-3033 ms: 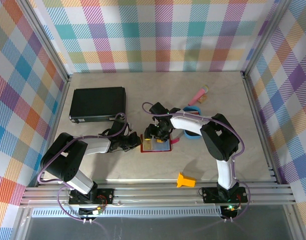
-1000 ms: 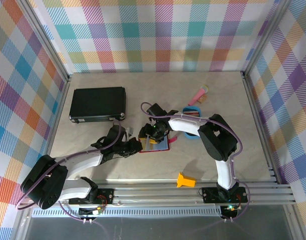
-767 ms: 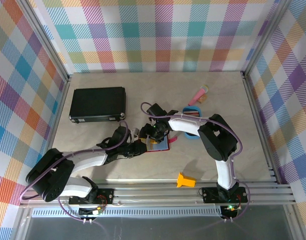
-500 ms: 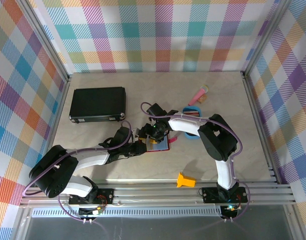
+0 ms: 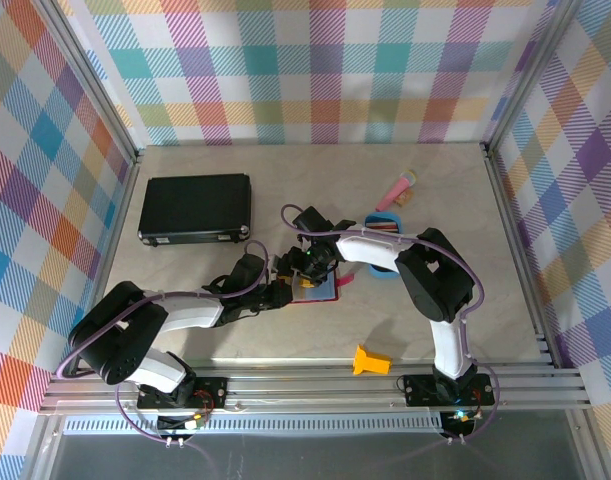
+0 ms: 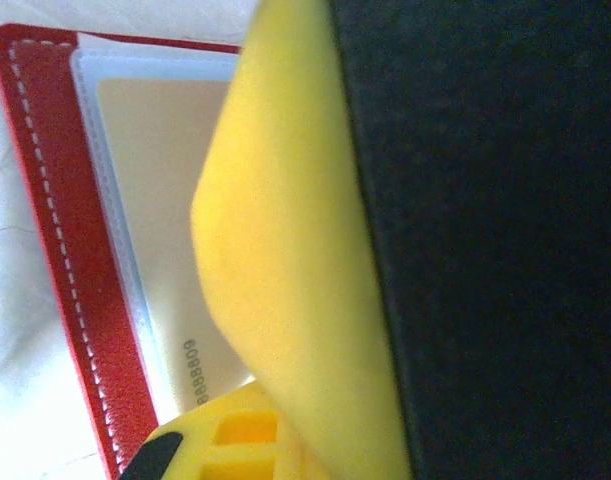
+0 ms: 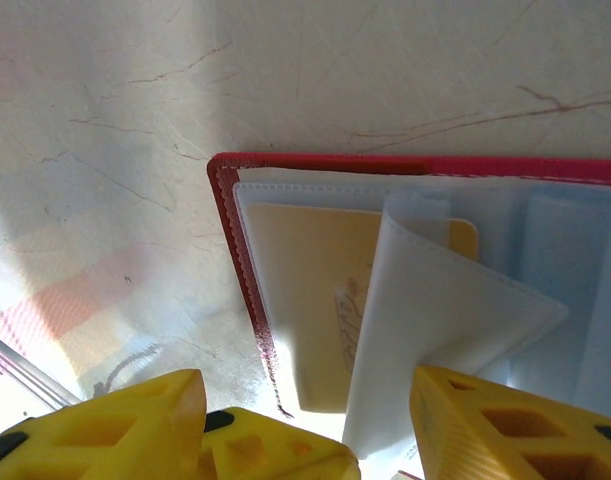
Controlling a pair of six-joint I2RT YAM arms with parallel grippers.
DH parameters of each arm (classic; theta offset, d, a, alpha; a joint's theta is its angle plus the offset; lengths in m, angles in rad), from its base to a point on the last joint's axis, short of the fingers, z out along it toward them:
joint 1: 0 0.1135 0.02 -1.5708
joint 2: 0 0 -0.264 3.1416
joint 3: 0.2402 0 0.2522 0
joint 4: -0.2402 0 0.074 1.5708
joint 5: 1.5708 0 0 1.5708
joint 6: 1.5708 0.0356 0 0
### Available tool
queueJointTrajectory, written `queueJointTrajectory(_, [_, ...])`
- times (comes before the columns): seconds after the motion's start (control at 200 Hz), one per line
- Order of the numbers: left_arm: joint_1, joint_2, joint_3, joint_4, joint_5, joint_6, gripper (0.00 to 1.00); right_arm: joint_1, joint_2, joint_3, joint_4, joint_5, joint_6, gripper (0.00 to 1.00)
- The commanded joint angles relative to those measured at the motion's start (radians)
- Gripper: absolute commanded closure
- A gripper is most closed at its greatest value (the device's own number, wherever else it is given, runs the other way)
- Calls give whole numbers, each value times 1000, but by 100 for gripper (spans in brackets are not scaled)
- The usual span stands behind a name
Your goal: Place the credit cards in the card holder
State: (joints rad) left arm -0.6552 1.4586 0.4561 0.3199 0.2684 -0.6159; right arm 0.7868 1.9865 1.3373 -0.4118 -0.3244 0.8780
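The red wallet (image 5: 317,289) lies open near the middle of the table (image 5: 235,340), a little toward its near edge. A gold card (image 7: 305,290) sits tucked in the clear pocket by the wallet's stitched left border. The right gripper (image 5: 307,266) hangs over the wallet's far left corner. In its wrist view its yellow fingers (image 7: 170,400) stand wide apart and hold nothing. A loose clear pocket leaf (image 7: 445,320) stands up between them, over the card. The left gripper (image 5: 281,291) is at the wallet's left edge. From its wrist, one yellow finger (image 6: 285,260) hangs close over the card, whose printed digits show beside it. I cannot tell how far this gripper is open. A black case (image 5: 195,208) lies toward the far left corner, and a blue tray (image 5: 382,273) sits just right of the wallet.
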Motion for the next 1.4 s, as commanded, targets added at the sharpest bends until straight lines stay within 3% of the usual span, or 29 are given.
queueJointTrajectory(0.0, [-11,0,-6,1,-44,15,100,-6,-81,15,-37,47,-28,44])
queueJointTrajectory(0.23, [-11,-10,-20,5,-54,11,100,-46,-148,-11,-120,137,-82,43])
queueJointTrajectory(0.615, [-11,-32,-8,-29,-59,10,100,-35,-29,23,-62,-6,-111,42])
queueJointTrajectory(0.955, [20,-339,26,-279,-130,31,100,-27,-71,10,33,-49,-93,42])
queueJointTrajectory(1.23, [42,-521,9,-391,-101,71,100,-88,-257,-124,149,-14,-104,42])
queueJointTrajectory(1.395, [42,-588,20,-344,-42,144,100,-216,-499,-269,242,-47,-279,44])
